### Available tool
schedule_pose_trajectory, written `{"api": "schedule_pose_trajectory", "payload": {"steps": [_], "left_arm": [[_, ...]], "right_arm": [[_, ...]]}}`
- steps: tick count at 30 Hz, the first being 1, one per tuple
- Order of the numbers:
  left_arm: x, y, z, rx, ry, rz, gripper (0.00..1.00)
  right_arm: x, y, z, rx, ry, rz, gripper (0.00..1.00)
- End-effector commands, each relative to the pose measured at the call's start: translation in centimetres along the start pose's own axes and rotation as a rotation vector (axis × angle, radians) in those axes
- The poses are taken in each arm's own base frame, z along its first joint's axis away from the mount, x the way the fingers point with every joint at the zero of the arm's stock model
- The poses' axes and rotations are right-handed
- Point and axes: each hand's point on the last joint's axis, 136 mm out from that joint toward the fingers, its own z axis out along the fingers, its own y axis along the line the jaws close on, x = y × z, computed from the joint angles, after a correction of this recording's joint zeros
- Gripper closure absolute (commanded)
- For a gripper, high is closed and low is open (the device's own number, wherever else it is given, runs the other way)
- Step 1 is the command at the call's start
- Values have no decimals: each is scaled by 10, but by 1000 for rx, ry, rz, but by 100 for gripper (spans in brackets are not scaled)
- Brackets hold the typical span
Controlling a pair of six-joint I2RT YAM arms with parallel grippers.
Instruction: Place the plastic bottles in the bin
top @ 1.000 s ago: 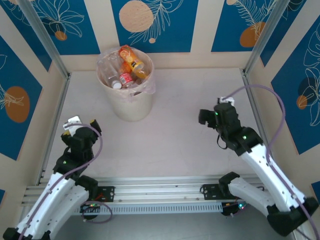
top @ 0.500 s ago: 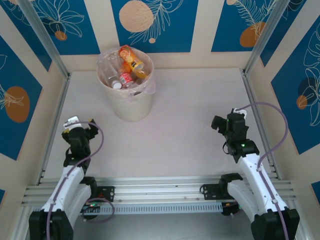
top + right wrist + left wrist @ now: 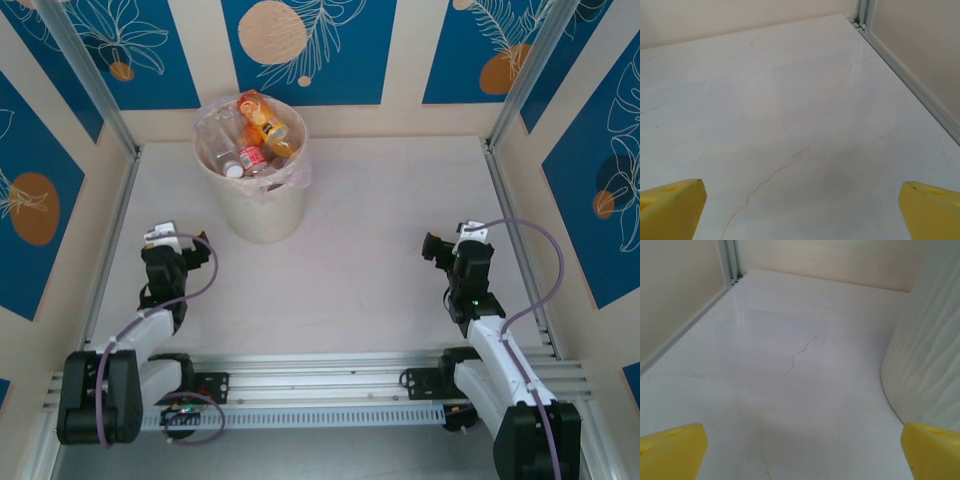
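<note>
Just left of centre at the back of a smooth, marble-veined table [image 3: 380,220], a round cream bin [image 3: 262,205], clear-lined, holds glossy labelled plastic bottles [image 3: 256,140]. The yellow-tipped left gripper [image 3: 800,452] and right gripper [image 3: 800,210] gape wide, holding nothing.

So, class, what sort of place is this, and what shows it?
Likely a robot test cell: two arms on a rail, panel walls around a table, and a bin of bottles.
</note>
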Motion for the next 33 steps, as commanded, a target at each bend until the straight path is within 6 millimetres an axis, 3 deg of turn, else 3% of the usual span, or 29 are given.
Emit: {"api": "schedule_pose_trajectory", "payload": {"steps": [1,7,12,22,25,29,33], "left_arm": [[-15,-5,6,34,-76,1,0],[-10,-5,20,27,-69,18,0],[6,-10,33,52,-27,33,1],[9,-22,43,102,26,70,0],[11,-35,48,158,56,109,1],[25,-70,62,269,114,234,0],[31,-70,56,284,88,233,1]], "right_arm": [[-18,9,5,-44,-85,-8,1],[-14,13,19,-57,-80,-21,1],[-3,19,32,-83,-53,-29,1],[13,32,48,-147,-15,-44,1],[11,38,49,-180,-26,-53,1],[10,48,52,-238,-39,-82,1],[8,56,57,-279,-44,-109,1]]}}
